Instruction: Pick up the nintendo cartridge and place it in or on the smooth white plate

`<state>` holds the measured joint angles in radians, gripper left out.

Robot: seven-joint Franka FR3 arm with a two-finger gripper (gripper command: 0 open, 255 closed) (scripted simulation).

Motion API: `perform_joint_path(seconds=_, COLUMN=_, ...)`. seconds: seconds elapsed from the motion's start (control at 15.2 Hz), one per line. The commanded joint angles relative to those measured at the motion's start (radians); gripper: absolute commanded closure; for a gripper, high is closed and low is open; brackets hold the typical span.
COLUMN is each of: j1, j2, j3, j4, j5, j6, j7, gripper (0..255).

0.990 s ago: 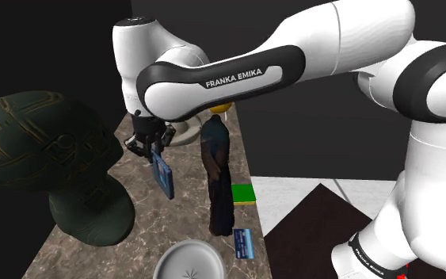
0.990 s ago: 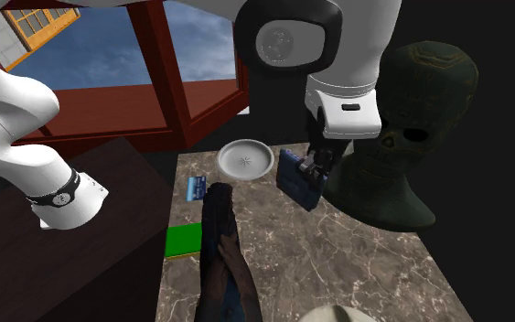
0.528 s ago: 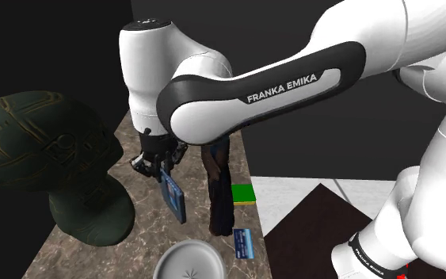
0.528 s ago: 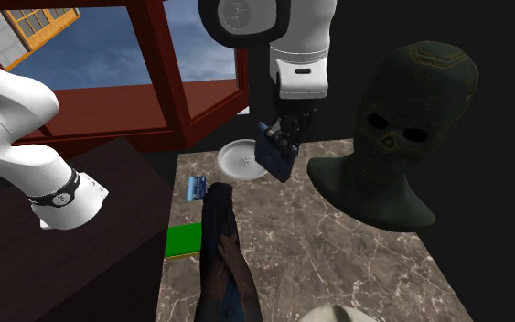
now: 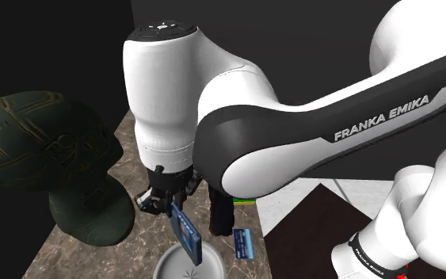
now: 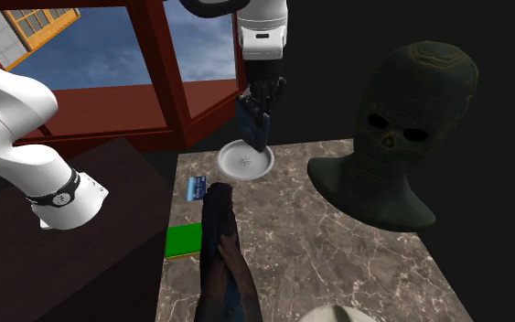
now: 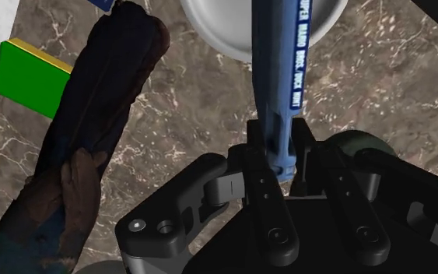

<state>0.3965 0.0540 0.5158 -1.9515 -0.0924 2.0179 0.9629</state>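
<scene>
- Nintendo cartridge point(image 5: 186, 236): thin, flat blue case with a printed face and white lettering along its edge. It is clasped at one end between the black fingers of the gripper point(image 5: 168, 204). It hangs tilted, off the marble top point(image 6: 337, 247), with its free end over the plate.
- Smooth white plate point(image 5: 172, 263): round, shallow and pale, with a faint star mark at its centre. It lies flat on the marble top beneath the cartridge. Contact between the two cannot be confirmed.

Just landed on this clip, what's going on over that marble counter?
The white Franka arm has its tool shut on a blue cartridge, gripped by one end so that it hangs down over the white plate near the marble counter's edge. It has not been released. A dark skull-faced head, a long dark bundle, a green block and a smaller blue card lie nearby, apart from the tool.
</scene>
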Motion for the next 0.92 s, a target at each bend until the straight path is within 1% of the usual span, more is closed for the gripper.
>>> perform_joint_path(seconds=0.0, j1=0.014, j2=-0.044, j3=0.016, j4=-0.040, j5=0.023, j6=0.001, j7=0.023, gripper=255)
perform_joint_path(seconds=0.07, j1=0.024, j2=-0.065, j3=0.026, j4=-0.057, j5=0.034, j6=-0.001, j7=0.038, gripper=255)
perform_joint_path(seconds=0.86, j1=0.029, j2=0.001, j3=0.028, j4=-0.155, j5=-0.012, j6=0.152, j7=0.077, gripper=255)
